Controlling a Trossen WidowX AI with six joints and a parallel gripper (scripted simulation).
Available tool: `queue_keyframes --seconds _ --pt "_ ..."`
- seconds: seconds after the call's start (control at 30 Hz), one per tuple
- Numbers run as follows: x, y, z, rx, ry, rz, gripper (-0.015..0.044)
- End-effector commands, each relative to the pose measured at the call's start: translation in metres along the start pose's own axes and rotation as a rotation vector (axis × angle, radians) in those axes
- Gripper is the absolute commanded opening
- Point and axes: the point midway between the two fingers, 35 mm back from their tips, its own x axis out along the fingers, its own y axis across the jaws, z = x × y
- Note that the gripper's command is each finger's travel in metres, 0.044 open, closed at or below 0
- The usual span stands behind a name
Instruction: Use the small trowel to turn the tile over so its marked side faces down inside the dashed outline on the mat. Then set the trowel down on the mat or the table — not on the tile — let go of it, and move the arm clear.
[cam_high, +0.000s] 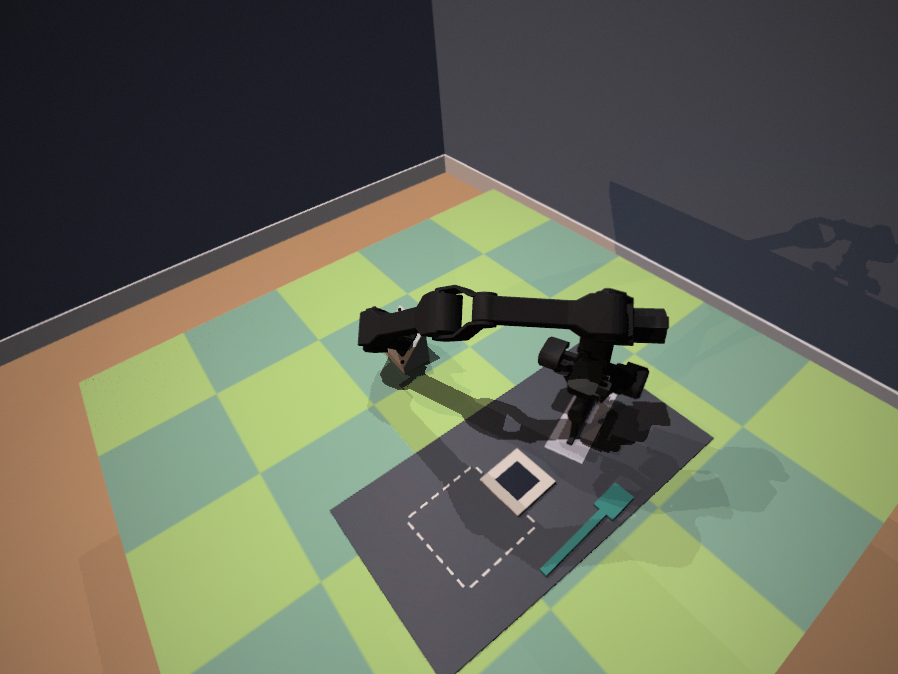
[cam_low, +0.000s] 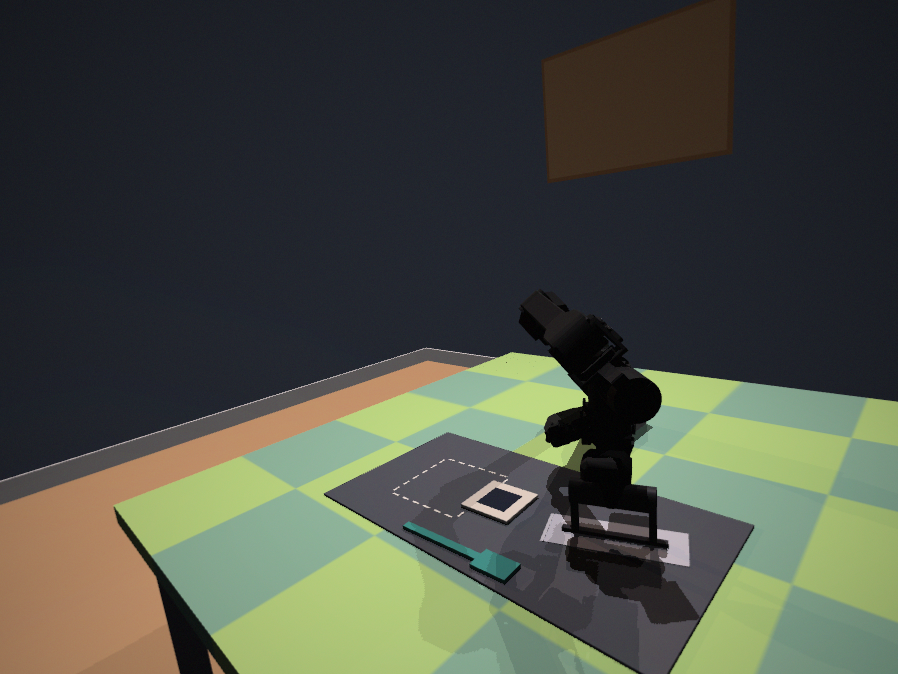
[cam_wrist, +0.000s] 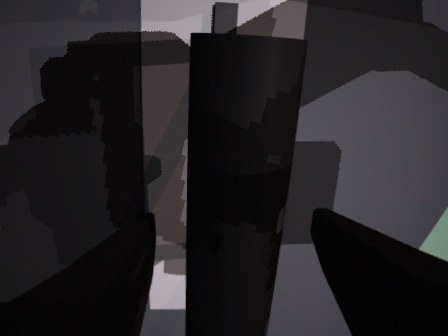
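The trowel (cam_high: 569, 448) (cam_low: 677, 551) (cam_wrist: 240, 100) has a black bar handle on two posts above a pale rectangular blade, which appears flat on the mat. My gripper (cam_high: 588, 388) (cam_low: 607, 475) (cam_wrist: 235, 223) is open over the trowel, its fingers on both sides of the handle with a gap at each side in the wrist view. The cream tile (cam_high: 503, 496) (cam_low: 475, 502) lies flat with its dark square mark up. It overlaps one side of the dashed outline (cam_high: 409, 521) (cam_low: 394, 493), mostly outside it. The blade is partly hidden by the handle and arm.
The grey mat (cam_high: 377, 507) (cam_low: 362, 493) lies on a green checkered table (cam_high: 195, 522) (cam_low: 304, 573). A teal spatula-like tool (cam_high: 613, 502) (cam_low: 495, 564) lies near the mat's edge, beside the tile. The arm reaches over the mat from its base.
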Motion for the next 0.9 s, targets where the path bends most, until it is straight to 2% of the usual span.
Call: queue_keyframes --seconds 0.0,0.07,0.3,0.33,0.4,0.87 --pt "-0.024 0.0 -0.001 -0.062 -0.008 0.009 0.027" --pt "-0.038 -0.002 -0.001 -0.099 -0.013 0.012 0.027" --pt "-0.039 -0.002 -0.001 -0.103 -0.014 0.012 0.027" --pt "-0.043 -0.002 -0.002 -0.094 -0.016 0.028 0.0296" --pt "-0.051 -0.004 -0.002 -0.103 -0.015 0.036 0.03" --pt "-0.046 0.004 -0.009 -0.348 -0.002 0.114 0.03"
